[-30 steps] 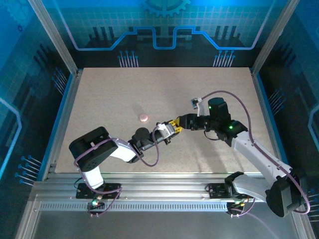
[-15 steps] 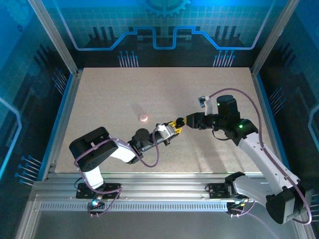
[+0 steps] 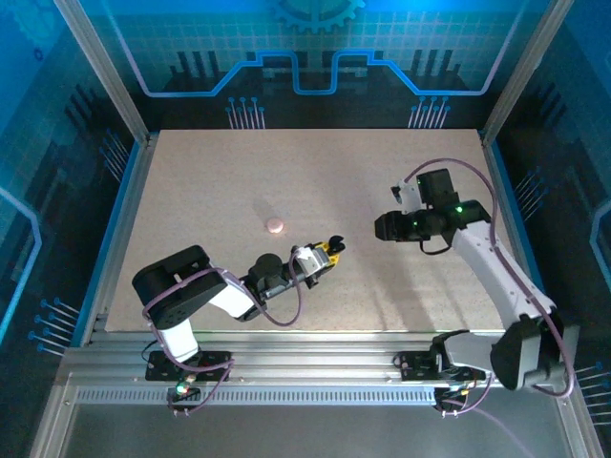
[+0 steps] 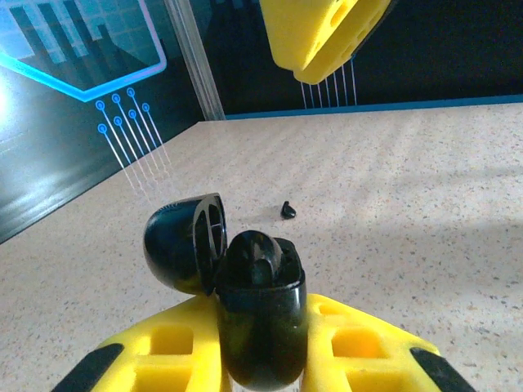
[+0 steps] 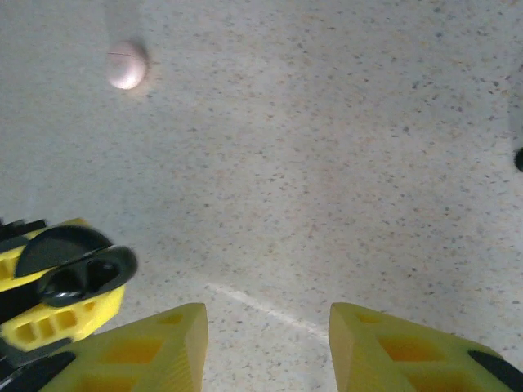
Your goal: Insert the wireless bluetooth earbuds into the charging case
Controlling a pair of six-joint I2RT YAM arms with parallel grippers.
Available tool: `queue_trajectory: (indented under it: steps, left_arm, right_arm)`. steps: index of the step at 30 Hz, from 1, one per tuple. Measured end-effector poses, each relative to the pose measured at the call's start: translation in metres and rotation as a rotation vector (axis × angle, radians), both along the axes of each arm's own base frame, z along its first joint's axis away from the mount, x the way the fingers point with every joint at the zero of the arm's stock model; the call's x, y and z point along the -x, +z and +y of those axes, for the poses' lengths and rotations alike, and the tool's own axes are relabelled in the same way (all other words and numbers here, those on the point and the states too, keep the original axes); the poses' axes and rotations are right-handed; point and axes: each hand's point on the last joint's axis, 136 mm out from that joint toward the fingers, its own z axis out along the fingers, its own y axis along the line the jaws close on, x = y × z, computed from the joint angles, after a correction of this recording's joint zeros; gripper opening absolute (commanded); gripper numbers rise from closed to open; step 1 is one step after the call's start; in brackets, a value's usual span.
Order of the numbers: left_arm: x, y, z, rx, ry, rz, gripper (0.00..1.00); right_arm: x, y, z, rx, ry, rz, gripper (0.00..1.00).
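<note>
My left gripper (image 4: 260, 331) is shut on the black charging case (image 4: 260, 318), which stands upright between the yellow fingers (image 4: 159, 347) with its lid (image 4: 184, 242) swung open to the left. A dark rounded shape sits in the case's mouth; I cannot tell if it is an earbud. One tiny black earbud (image 4: 287, 211) lies on the table beyond the case. From above, the left gripper (image 3: 329, 250) holds the case low over the table, and my right gripper (image 3: 380, 227) hangs apart to its right. The right gripper (image 5: 265, 327) is open with nothing between its fingers.
A pink round case (image 3: 275, 225) rests on the speckled table (image 3: 220, 181), up and left of the left gripper, and the pink case (image 5: 127, 65) lies closed. The left gripper with the black case (image 5: 78, 269) is at the right wrist view's left edge. Metal posts and blue walls ring the table.
The right gripper has drawn back to the right, away from the case in the left gripper, leaving a gap. The left gripper has shifted only slightly with the case.
</note>
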Motion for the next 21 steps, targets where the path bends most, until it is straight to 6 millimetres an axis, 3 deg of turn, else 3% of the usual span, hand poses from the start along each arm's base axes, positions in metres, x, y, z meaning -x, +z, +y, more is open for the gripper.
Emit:
queue_trajectory:
  steps: [21]
  left_arm:
    - [0.006, -0.025, 0.017, -0.049, 0.030, 0.052, 0.12]
  right_arm:
    - [-0.042, -0.071, -0.028, 0.268, 0.022, 0.213, 0.45]
